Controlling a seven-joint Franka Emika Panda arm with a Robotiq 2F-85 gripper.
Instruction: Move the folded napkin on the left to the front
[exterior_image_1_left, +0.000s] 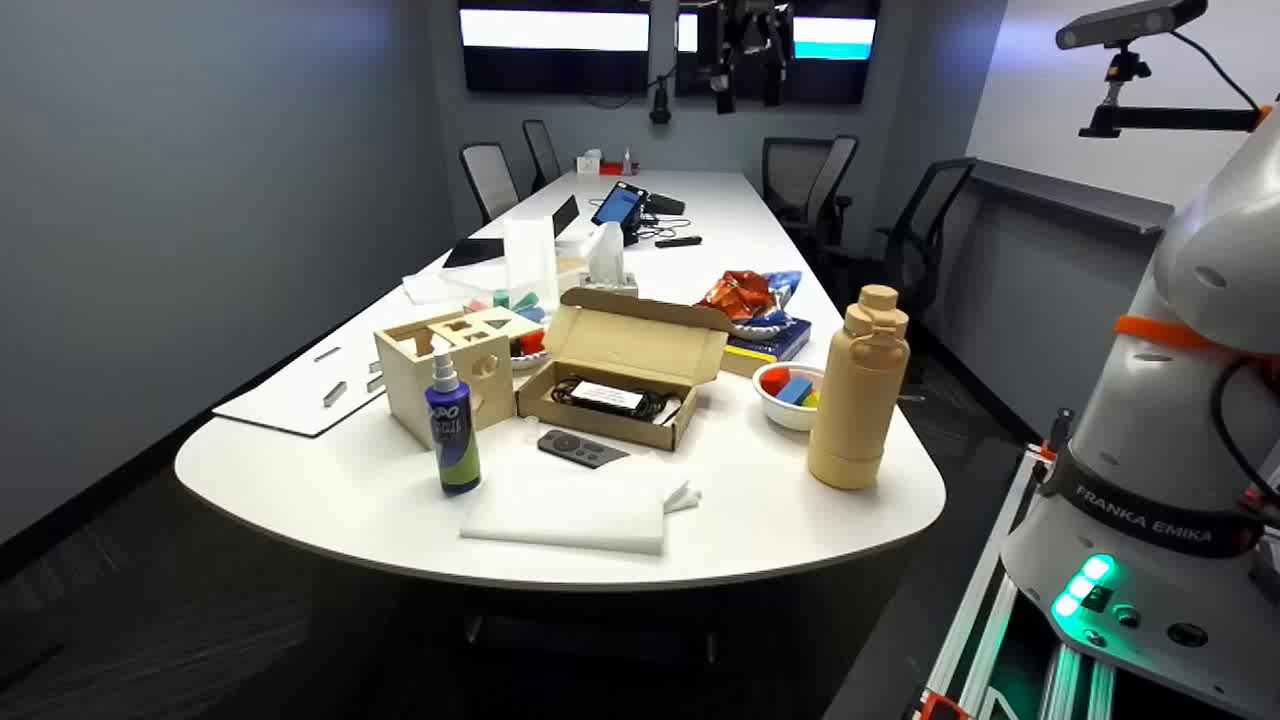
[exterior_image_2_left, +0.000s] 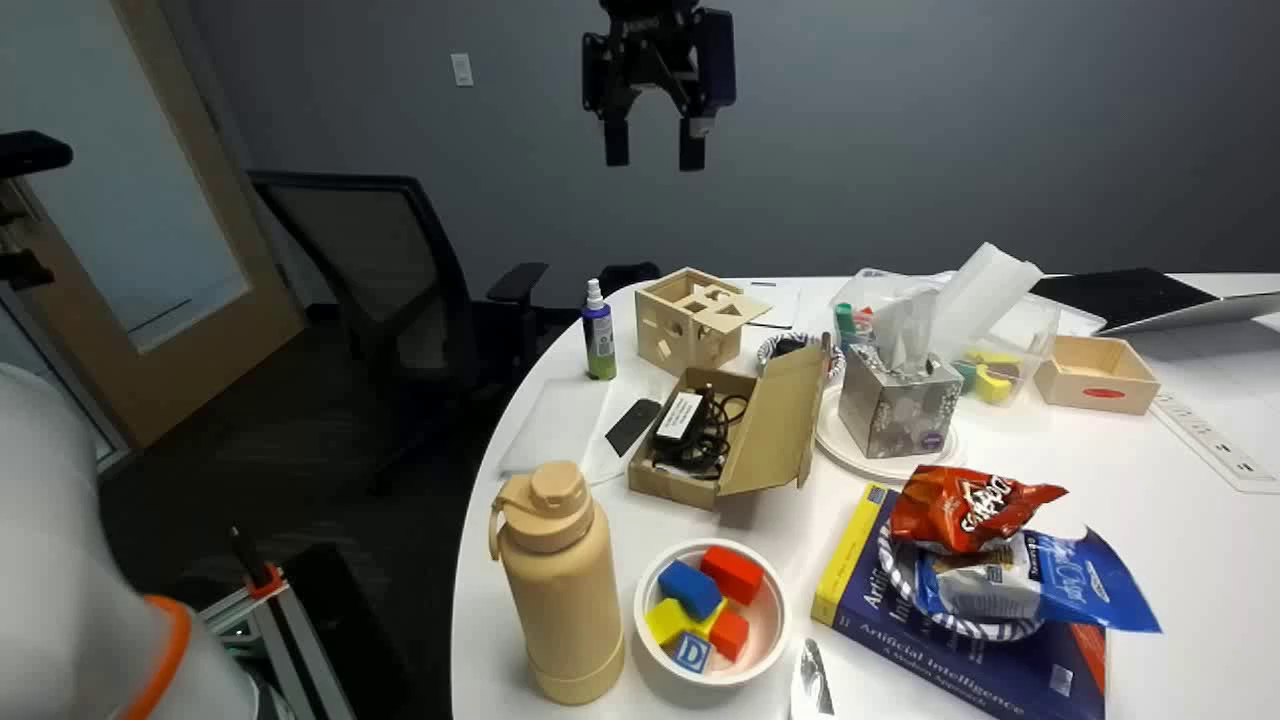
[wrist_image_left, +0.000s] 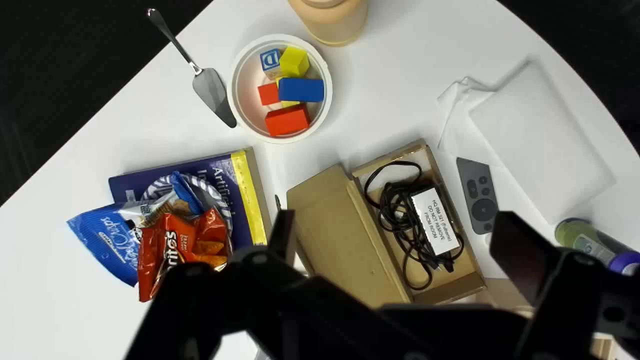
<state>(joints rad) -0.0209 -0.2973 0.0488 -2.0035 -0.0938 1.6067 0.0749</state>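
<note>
A white, soft-looking, roughly rectangular folded napkin (exterior_image_1_left: 565, 515) lies near the table's rounded end in an exterior view. It also shows in an exterior view (exterior_image_2_left: 557, 425) at the table edge, and at the upper right of the wrist view (wrist_image_left: 542, 140). A thin crumpled white piece (exterior_image_1_left: 683, 497) sticks out beside it; I cannot tell whether it is part of the same napkin. My gripper (exterior_image_2_left: 654, 150) is open and empty, high above the table. In the wrist view its fingers (wrist_image_left: 396, 235) are apart over the cardboard box, away from the napkin.
Around the napkin are a grey remote (wrist_image_left: 477, 195), a purple-green spray bottle (exterior_image_1_left: 453, 430) and an open cardboard box (exterior_image_1_left: 610, 395). A tan bottle (exterior_image_1_left: 862, 390), a bowl of blocks (exterior_image_2_left: 712, 612), a wooden shape box (exterior_image_1_left: 445, 375) and a book with snack bags (exterior_image_2_left: 960, 640) also stand there.
</note>
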